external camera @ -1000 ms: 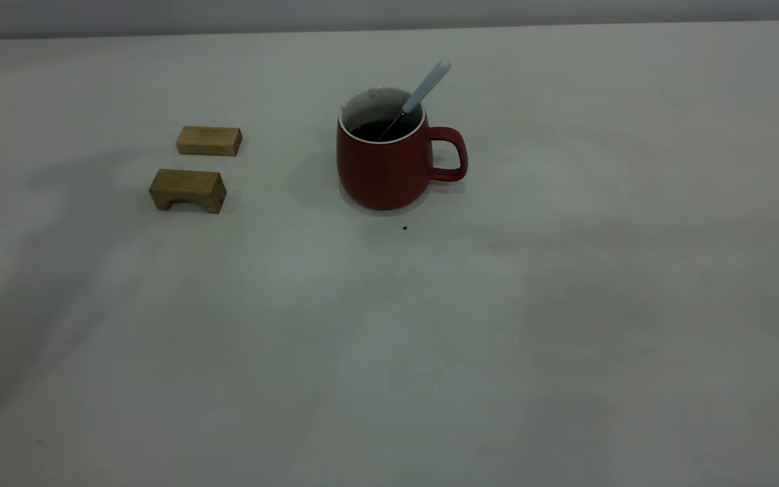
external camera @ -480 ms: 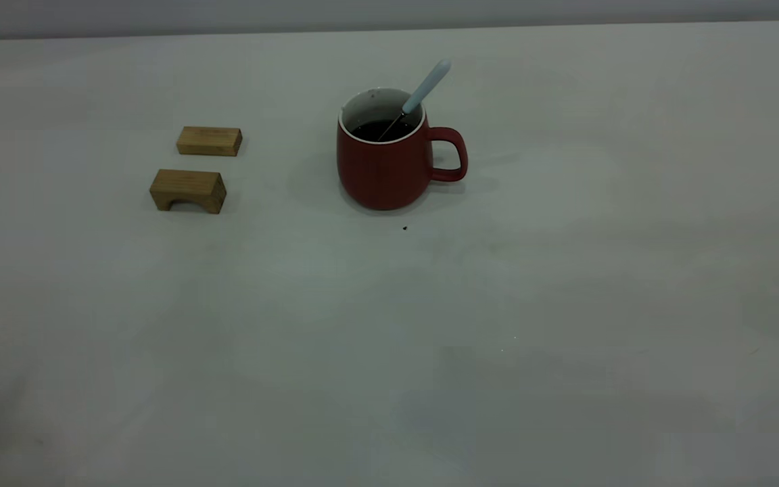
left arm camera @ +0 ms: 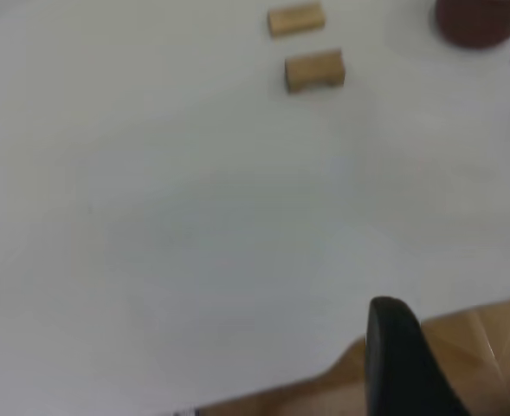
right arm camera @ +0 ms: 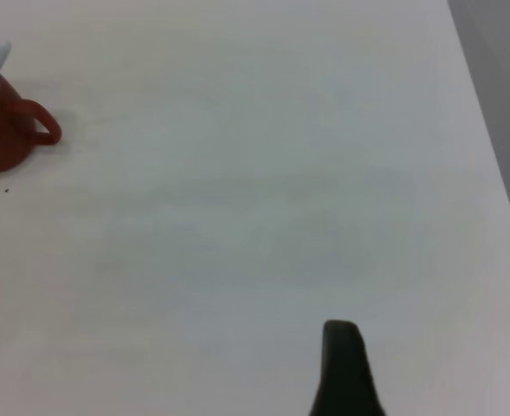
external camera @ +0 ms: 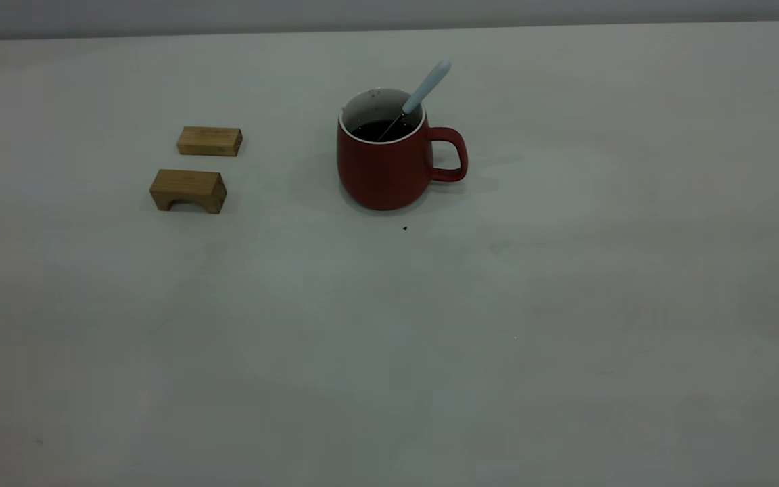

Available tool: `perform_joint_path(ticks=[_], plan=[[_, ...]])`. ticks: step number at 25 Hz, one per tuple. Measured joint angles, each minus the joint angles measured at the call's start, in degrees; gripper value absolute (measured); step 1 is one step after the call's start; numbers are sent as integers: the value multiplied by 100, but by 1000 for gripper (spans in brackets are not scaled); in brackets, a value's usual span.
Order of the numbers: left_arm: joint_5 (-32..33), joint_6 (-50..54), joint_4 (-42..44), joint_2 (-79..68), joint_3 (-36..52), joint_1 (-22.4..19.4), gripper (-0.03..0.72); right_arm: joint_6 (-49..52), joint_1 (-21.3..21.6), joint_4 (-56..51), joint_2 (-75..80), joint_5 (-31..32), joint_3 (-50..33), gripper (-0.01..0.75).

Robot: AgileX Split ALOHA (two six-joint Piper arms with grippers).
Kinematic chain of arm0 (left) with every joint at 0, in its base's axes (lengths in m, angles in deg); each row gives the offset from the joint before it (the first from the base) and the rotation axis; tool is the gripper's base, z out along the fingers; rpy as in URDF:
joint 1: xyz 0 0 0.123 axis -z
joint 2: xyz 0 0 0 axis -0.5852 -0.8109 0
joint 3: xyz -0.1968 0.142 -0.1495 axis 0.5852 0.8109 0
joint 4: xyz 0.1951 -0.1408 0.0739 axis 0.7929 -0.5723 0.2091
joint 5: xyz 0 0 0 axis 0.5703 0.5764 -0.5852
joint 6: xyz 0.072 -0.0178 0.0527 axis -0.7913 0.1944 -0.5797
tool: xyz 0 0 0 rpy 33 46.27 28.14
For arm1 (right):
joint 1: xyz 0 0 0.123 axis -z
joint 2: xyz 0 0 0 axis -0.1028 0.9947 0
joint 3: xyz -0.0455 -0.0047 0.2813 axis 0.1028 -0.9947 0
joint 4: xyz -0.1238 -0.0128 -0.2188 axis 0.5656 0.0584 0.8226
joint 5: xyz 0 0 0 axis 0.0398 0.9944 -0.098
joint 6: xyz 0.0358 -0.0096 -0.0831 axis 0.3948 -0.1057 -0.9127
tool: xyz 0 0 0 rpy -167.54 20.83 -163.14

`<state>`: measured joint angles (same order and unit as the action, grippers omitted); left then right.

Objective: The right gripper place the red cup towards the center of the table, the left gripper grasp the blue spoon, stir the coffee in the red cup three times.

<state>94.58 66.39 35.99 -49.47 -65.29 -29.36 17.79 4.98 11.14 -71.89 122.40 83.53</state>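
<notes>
Both hands sit well away from the red cup (external camera: 389, 162), holding nothing; both are open, but how wide cannot be told.

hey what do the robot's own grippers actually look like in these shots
Little of them shows. The left gripper appears in its wrist view as two plain black fingers, rounded at the tip. The right gripper shows one similar black finger. No cables or markings are visible, and neither arm appears in the exterior view.
</notes>
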Motion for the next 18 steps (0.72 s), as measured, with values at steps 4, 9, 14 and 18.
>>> perform_joint_path(ticks=[4,9,14,18], plan=[[88,0,-111,670,451,-349,395,0,0,0,0,0,0,582],[94,0,-119,1104,493,-472,395,0,0,0,0,0,0,582],[94,0,-137,1110,499,-473,395,0,0,0,0,0,0,582],[94,0,-137,1110,499,-473,395,0,0,0,0,0,0,582]])
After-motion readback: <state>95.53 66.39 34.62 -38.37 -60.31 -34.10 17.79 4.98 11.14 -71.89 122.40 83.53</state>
